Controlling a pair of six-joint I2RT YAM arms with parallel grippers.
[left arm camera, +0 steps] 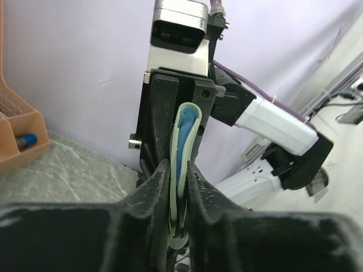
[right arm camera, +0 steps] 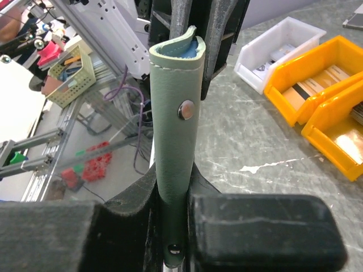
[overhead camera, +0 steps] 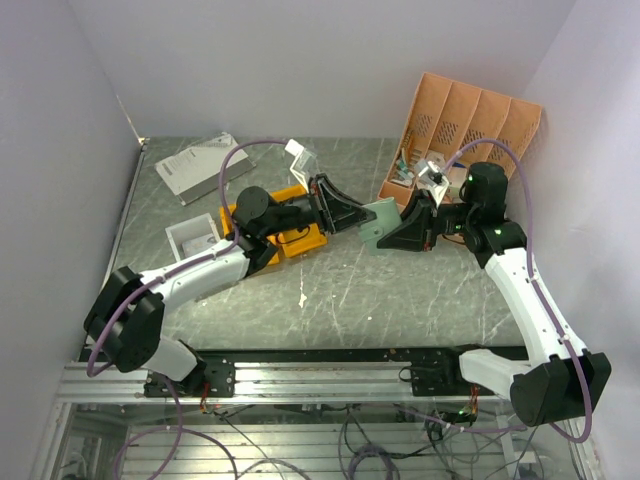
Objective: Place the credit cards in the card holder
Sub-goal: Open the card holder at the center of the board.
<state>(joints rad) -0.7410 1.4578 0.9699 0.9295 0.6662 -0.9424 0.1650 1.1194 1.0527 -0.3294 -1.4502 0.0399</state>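
Passable: bare tabletop (overhead camera: 400, 300), lower centre. Obstructions: yellow bins (overhead camera: 302, 242), white bin (overhead camera: 190, 238), centre left; peach organiser (overhead camera: 470, 125), upper right; booklet (overhead camera: 195, 168), upper left; left gripper (overhead camera: 362, 218) and right gripper (overhead camera: 395, 232) clamped on card holder (overhead camera: 380, 215), mid-frame

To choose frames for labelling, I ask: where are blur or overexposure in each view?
Top external: evenly lit, sharp. Left wrist: card holder sharp, left gripper's fingers blurred, right background washed out. Right wrist: card holder sharp, right gripper's fingers soft, left background overexposed.
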